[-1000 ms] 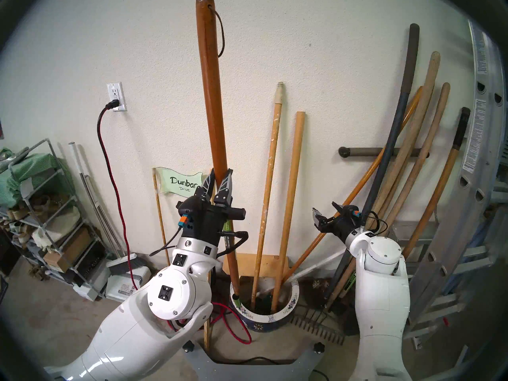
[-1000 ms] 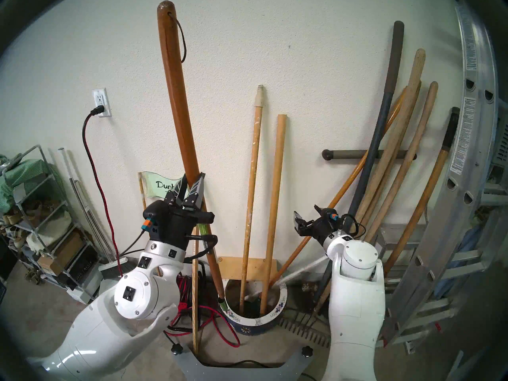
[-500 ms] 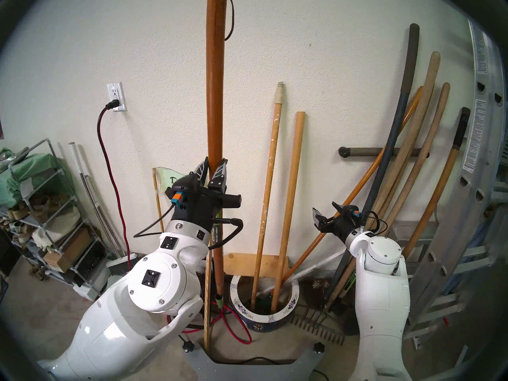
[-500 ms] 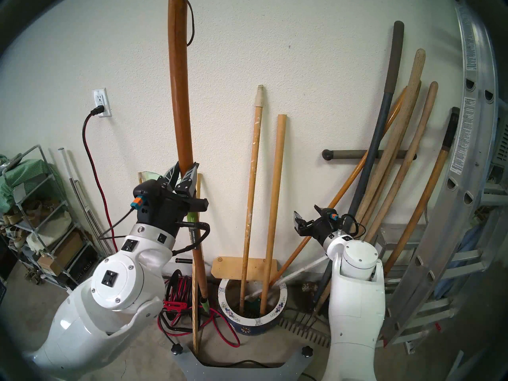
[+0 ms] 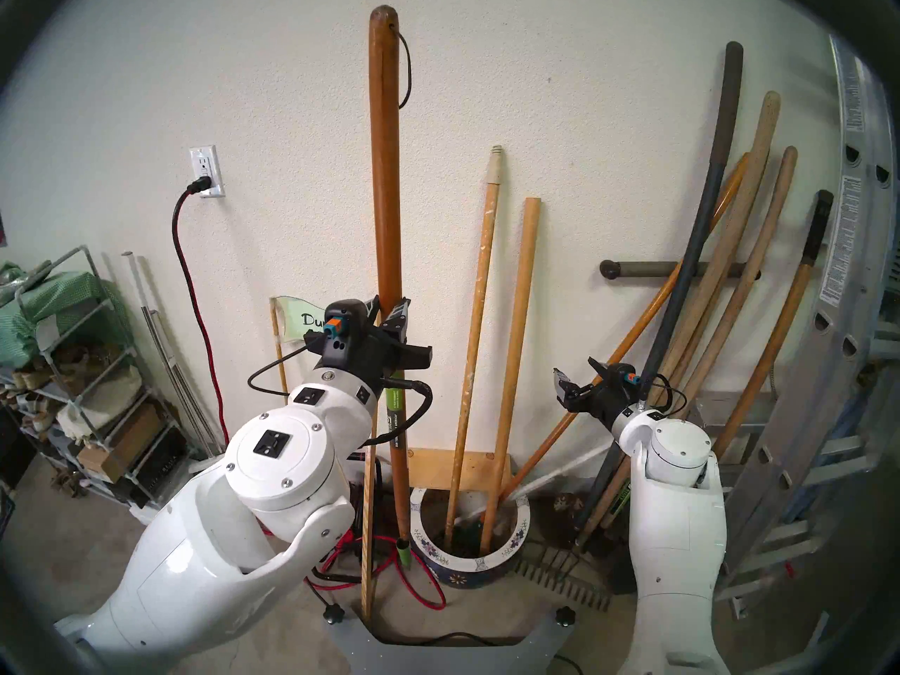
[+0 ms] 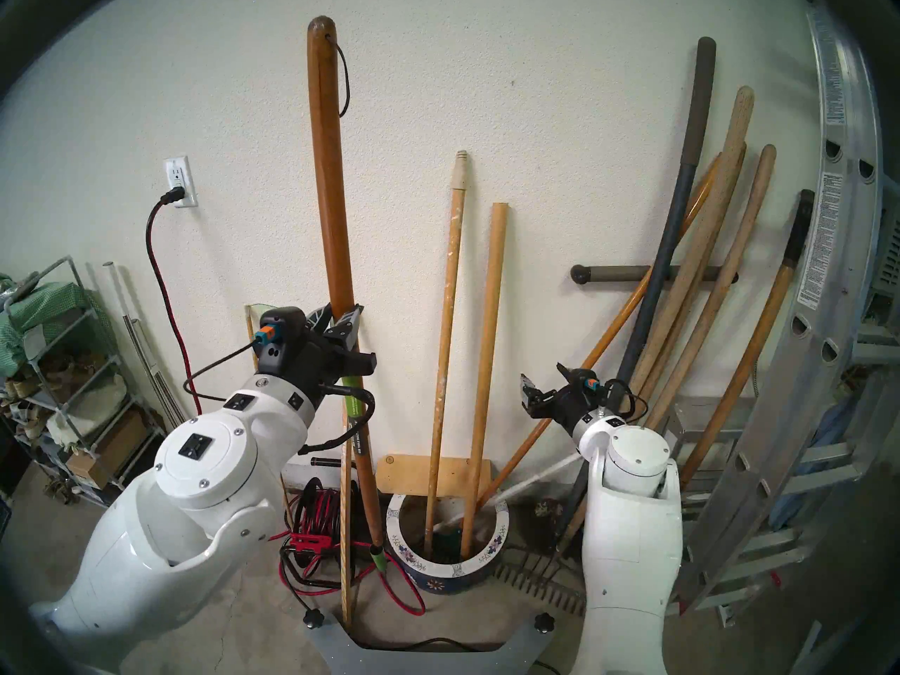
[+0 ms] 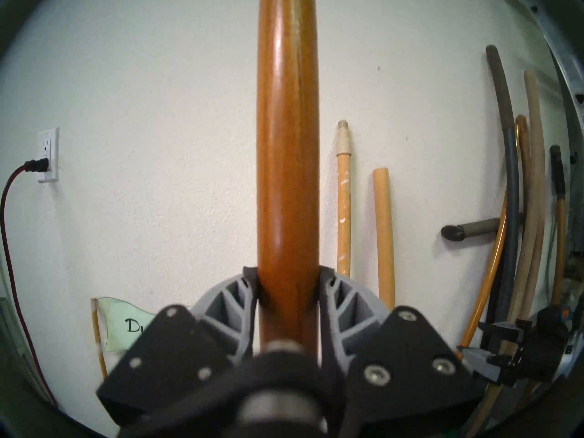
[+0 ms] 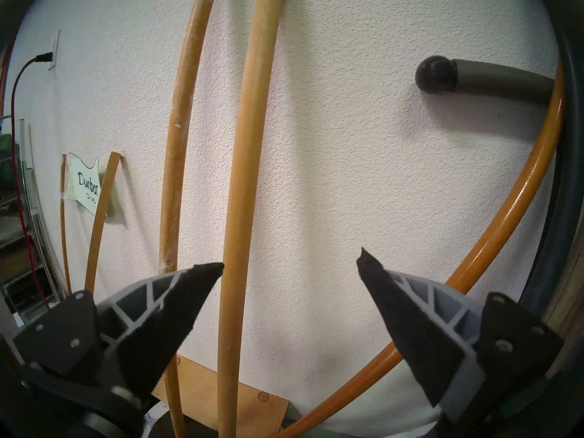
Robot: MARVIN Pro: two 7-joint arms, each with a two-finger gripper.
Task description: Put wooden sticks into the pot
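Red-brown stick point(image 5: 385, 182) upright, looped end up, clamped in left end effector point(image 5: 389, 311), right end effector point(image 5: 577, 374) agape

Dark red-brown stick point(image 5: 385, 172): varnished wood, glossy, smooth, with a green printed label. Paint-flecked stick point(image 5: 479, 289): matt yellow wood, cream plastic-looking threaded tip. Plain dowel point(image 5: 517, 318): bare pale wood, matt. Pot point(image 5: 506, 552): glazed ceramic, shiny, white floral rim. Left hand point(image 7: 287, 277): grey ribbed plastic fingers with matt black pads. Wall point(image 5: 584, 99): rough textured paint. Ladder point(image 5: 828, 367): dull brushed metal.
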